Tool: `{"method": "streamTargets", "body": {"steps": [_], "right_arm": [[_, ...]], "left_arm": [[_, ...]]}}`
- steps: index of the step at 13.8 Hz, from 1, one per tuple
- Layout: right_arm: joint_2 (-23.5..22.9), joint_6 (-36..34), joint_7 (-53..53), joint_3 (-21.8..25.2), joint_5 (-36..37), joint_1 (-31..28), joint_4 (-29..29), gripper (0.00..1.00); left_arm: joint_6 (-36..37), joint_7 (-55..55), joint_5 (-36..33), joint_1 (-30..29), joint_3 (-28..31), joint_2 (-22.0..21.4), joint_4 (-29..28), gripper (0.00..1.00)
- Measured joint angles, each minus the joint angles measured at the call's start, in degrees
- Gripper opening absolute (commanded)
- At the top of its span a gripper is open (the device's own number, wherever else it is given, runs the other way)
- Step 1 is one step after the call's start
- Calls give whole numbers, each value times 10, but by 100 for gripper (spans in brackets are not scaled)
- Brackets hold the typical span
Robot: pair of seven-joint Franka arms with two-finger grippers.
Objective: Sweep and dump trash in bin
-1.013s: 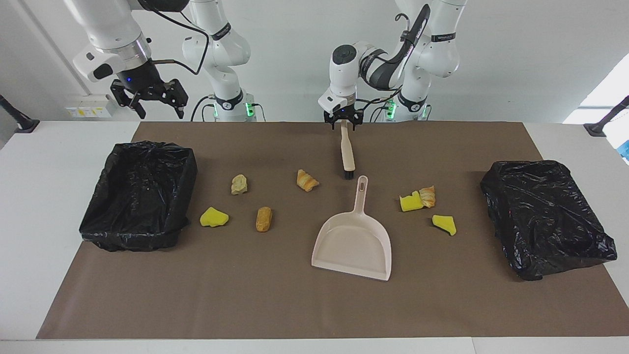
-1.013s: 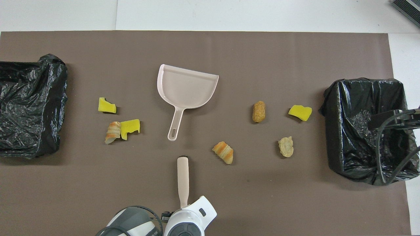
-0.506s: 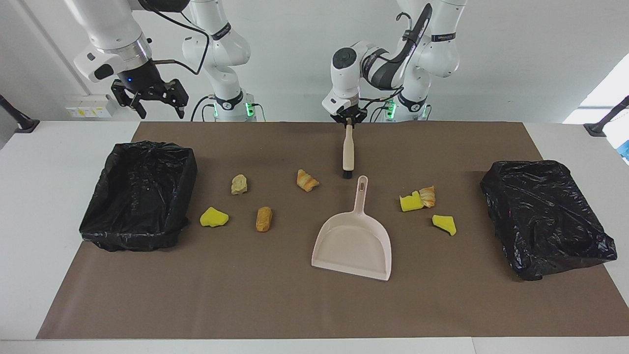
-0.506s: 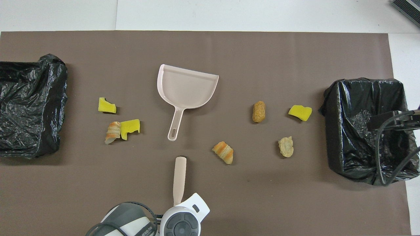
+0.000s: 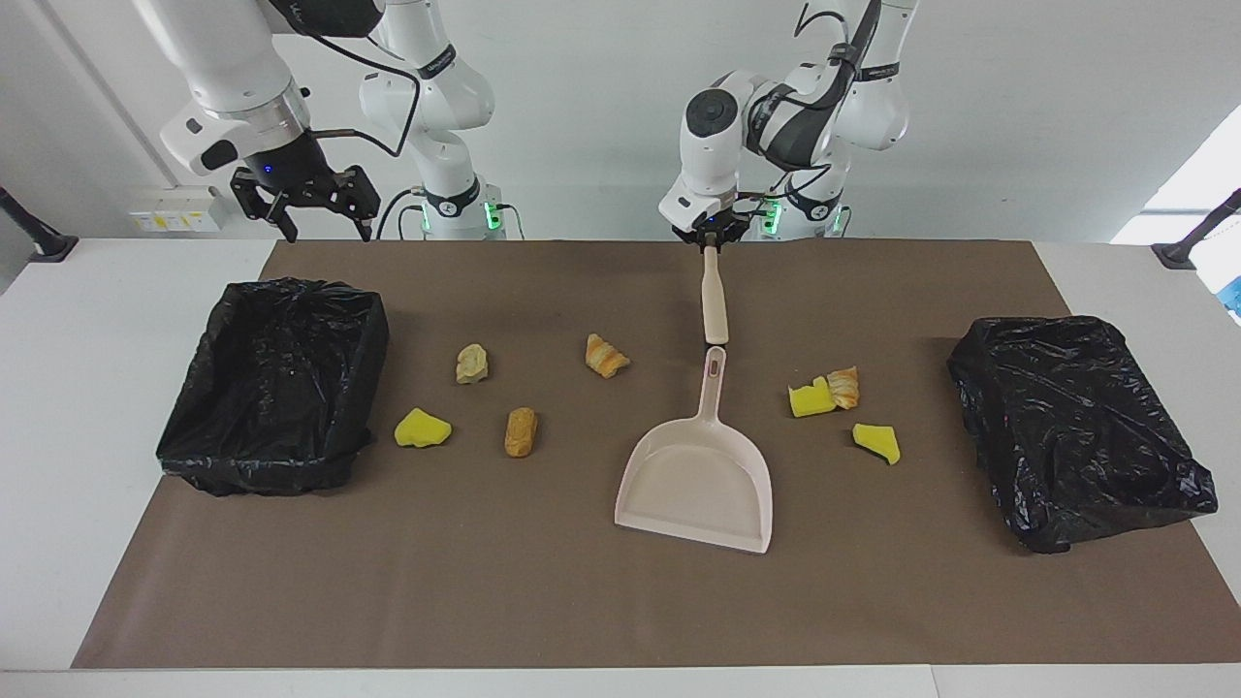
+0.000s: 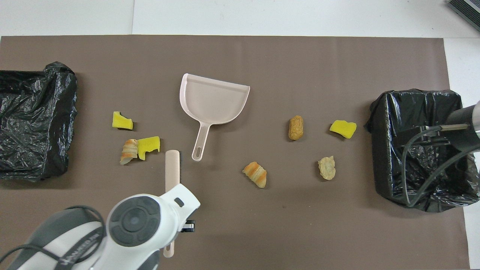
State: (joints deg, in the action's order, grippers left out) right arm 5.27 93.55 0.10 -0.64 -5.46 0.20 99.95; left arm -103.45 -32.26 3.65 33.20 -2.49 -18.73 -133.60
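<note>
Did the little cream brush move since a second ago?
Yes. The cream brush, held by the left gripper, has lifted off the brown mat and swung toward the left arm's end, past the pink dustpan handle.

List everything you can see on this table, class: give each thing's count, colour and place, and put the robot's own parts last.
Mat: one, brown, covering the table.
Bins: two, black-lined; one at the right arm's end, one at the left arm's end.
Dustpan: one, pale pink, mid-mat, handle toward the robots.
Brush: one, beige, held up over the mat near the dustpan's handle.
Sponge bits: three, yellow.
Bread bits: four, tan-orange.
Left claw: shut on brush.
Right claw: open, above its bin's end, starting to move.
</note>
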Motion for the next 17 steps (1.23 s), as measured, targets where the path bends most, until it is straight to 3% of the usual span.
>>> {"method": "streamTargets", "body": {"steps": [2,4,8,13,15,17], "right_arm": [[-4,55,47,-4,-7,31,23,100],[-18,92,101,-9,-7,70,32,100],[-74,188,227,-11,11,157,37,100],[-177,286,430,-12,79,283,10,100],[-231,292,515,-12,119,326,-31,100],[-293,293,574,-10,150,357,-92,100]], "left_arm": [[8,47,-1,-82,2,-23,6,0],[4,124,-6,-159,3,-19,9,0],[-5,297,-11,-300,4,45,73,0],[-45,339,-46,-336,2,172,153,0],[-53,339,-49,-336,-2,217,174,0],[-58,340,-66,-337,-2,234,182,0]]}}
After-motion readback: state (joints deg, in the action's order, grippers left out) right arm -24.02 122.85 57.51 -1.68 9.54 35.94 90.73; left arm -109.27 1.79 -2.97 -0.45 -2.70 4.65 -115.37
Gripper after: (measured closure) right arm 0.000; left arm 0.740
